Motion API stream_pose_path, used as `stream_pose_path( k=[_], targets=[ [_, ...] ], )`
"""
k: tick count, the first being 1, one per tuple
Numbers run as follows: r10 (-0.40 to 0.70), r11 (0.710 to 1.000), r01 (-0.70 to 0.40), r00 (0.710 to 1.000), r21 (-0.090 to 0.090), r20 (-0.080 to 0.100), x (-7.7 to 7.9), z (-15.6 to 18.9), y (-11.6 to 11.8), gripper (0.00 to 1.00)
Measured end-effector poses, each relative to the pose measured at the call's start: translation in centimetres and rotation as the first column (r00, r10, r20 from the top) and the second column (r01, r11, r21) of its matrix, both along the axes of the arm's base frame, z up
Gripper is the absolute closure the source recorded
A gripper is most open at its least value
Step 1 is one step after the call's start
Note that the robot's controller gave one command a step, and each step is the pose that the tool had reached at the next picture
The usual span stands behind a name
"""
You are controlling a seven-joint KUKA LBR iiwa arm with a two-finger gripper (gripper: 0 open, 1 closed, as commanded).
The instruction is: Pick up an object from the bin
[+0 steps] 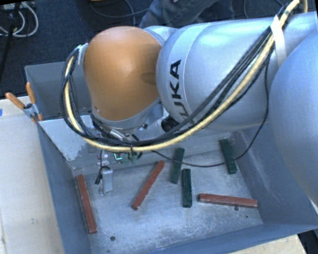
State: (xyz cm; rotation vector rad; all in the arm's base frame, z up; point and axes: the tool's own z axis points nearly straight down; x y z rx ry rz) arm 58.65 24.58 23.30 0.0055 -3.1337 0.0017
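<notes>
My gripper (105,181) hangs low over the left part of the bin, just beneath the arm's wrist, and nothing shows in it. A long red-brown stick (86,203) lies on the floor just left of it, parallel to the left wall. To its right a second red-brown stick (148,185) lies slanted. The gripper stands between these two and touches neither, as far as I can see.
Two dark green sticks (177,166) (186,187) lie near the middle and a third (228,155) near the back right. A third red-brown stick (227,201) lies at the front right. The arm covers the bin's back and right side.
</notes>
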Motion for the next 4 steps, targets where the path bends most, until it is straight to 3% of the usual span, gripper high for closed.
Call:
stream_pose_path(
  k=[1,2,3,4],
  targets=[
    [0.351,0.936,-0.351,0.936,0.0,0.002,0.8,-8.2,-5.9,0.0],
    [0.308,0.951,-0.308,0.951,0.0,-0.002,-2.7,-16.1,-16.4,0.0],
    [0.311,0.95,-0.311,0.95,0.002,0.007,-2.5,-15.8,-15.9,1.0],
    [0.346,0.938,-0.346,0.938,0.0,0.015,-3.0,-5.3,-15.8,1.0]
  ],
)
